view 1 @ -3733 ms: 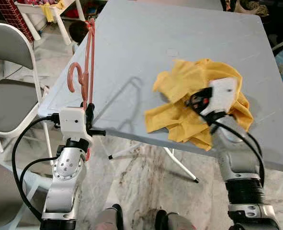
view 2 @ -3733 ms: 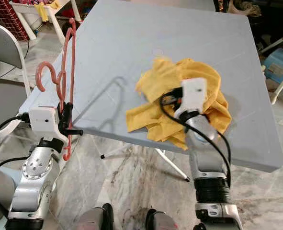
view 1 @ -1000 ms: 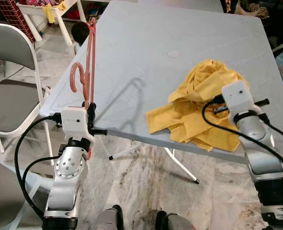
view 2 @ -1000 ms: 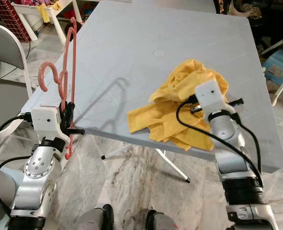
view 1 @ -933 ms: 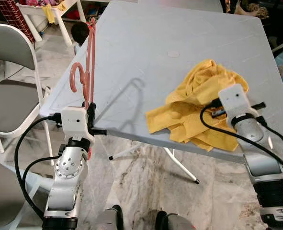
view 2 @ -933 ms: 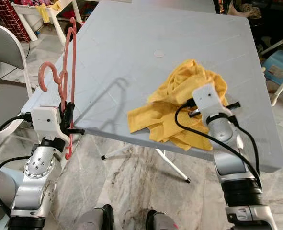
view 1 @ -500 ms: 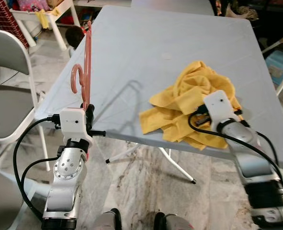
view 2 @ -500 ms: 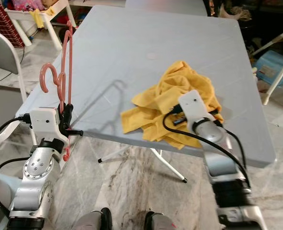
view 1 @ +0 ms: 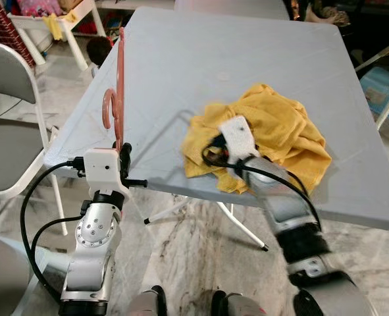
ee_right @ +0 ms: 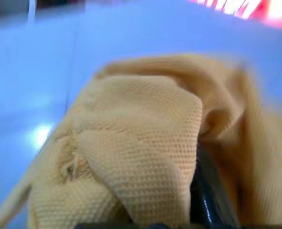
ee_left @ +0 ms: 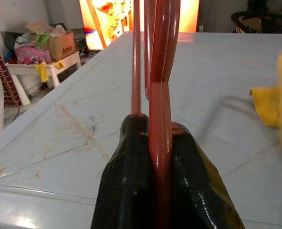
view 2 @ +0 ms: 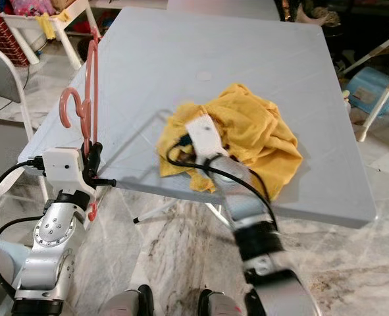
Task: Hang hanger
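A pink plastic hanger (view 1: 120,72) stands upright at the left edge of the grey table (view 1: 181,59), its hook pointing left. My left gripper (view 1: 123,151) is shut on the hanger's shoulder, and the left wrist view shows the hanger (ee_left: 162,57) pinched between both black fingers (ee_left: 131,157). A crumpled yellow cloth (view 1: 286,128) lies near the table's front edge. My right gripper (view 1: 210,151) is buried in the cloth's left side. In the right wrist view the cloth (ee_right: 141,157) bunches over the fingers, one finger (ee_right: 205,200) showing.
A grey folding chair (view 1: 10,72) stands close on the left. A white rack (view 1: 69,16) with clutter is at the back left, and a blue bin (view 1: 382,79) sits past the table's right side. White table legs (view 1: 247,230) cross the marble floor below.
My right arm has swung from the cloth's right side across to its left side, and the cloth is bunched up differently. The left gripper and hanger hold still. The camera shifted slightly.
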### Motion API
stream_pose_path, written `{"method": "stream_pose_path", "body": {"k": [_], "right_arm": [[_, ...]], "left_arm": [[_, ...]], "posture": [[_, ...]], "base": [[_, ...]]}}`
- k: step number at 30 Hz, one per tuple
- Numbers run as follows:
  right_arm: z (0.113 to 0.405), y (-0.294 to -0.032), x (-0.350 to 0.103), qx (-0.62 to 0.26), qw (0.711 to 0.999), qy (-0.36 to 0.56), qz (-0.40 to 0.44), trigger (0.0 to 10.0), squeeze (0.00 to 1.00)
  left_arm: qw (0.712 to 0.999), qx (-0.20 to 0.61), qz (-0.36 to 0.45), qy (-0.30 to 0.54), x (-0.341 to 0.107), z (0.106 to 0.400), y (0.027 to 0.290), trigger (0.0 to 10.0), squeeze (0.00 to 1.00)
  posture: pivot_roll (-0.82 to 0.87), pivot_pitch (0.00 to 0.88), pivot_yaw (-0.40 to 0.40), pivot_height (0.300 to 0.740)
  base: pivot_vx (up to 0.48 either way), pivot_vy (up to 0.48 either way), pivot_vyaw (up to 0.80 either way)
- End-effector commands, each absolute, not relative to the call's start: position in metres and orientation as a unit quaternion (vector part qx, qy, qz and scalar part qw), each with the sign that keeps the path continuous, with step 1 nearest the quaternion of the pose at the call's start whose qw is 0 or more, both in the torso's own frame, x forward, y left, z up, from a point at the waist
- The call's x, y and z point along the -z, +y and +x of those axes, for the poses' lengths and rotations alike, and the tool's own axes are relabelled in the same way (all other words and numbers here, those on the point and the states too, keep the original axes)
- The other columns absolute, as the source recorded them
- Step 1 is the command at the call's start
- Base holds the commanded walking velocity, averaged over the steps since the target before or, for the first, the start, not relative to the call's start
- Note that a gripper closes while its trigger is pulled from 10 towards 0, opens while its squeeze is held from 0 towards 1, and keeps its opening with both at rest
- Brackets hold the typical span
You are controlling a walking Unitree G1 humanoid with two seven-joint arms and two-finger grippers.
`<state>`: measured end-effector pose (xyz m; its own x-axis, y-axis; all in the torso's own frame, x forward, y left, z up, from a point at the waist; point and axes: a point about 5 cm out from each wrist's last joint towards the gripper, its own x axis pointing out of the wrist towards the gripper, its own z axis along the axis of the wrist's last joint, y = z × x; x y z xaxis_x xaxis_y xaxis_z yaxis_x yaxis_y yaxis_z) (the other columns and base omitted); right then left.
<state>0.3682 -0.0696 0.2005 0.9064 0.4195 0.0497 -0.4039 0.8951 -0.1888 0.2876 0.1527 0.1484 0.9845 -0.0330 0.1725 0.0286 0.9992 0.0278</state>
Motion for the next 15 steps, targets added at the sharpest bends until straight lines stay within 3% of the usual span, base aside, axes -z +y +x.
{"method": "stream_pose_path", "body": {"k": [1,3,4,15], "right_arm": [[0.371,-0.079,-0.222,-0.175,0.977,-0.102,-0.073,10.0,0.00],[0.372,-0.089,-0.237,-0.153,0.975,-0.143,-0.077,10.0,0.00],[0.373,-0.092,-0.235,-0.157,0.975,-0.135,-0.078,10.0,1.00],[0.379,-0.117,-0.230,-0.140,0.976,-0.124,-0.109,10.0,1.00]], "left_arm": [[0.998,0.013,0.014,-0.056,-0.137,0.286,0.154,10.0,0.00],[0.998,0.012,0.014,-0.057,-0.137,0.286,0.154,10.0,0.00],[0.998,0.011,0.013,-0.057,-0.137,0.286,0.154,10.0,0.00],[0.998,0.015,0.010,-0.057,-0.137,0.287,0.152,10.0,0.00]], "posture": [[-0.03,0.188,-0.001,0.740],[-0.03,0.187,-0.002,0.740],[-0.03,0.185,-0.003,0.740],[-0.04,0.185,0.002,0.740]], "base": [[0.000,0.000,0.00],[0.000,0.000,0.00],[0.000,0.000,0.00],[0.000,0.000,0.00]]}}
